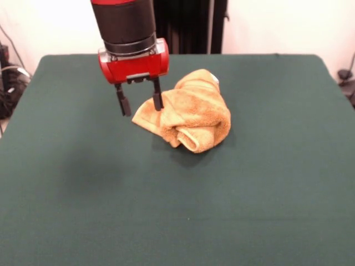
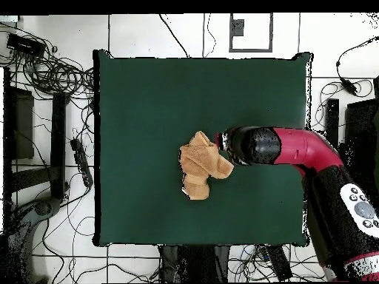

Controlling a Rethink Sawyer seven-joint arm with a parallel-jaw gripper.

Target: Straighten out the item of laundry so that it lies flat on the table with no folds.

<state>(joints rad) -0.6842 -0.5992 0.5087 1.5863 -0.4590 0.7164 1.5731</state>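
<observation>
The golden-orange towel (image 1: 191,113) lies crumpled in a rolled heap near the middle of the dark green table (image 1: 83,194). A small white tag (image 1: 215,81) shows at its far edge. My gripper (image 1: 140,103) hangs open well above the table at the towel's left corner. One finger is in front of the towel's edge and the other is over bare table; it holds nothing. In the overhead view the towel (image 2: 200,166) lies bunched at the table's (image 2: 148,96) centre, and the arm's end (image 2: 248,145) sits right beside it, hiding the fingers.
The arm (image 2: 311,151) reaches in over the table's right edge in the overhead view. Cables and gear (image 2: 52,148) lie on the floor around the table. A dark stand (image 1: 188,25) rises behind the table's far edge.
</observation>
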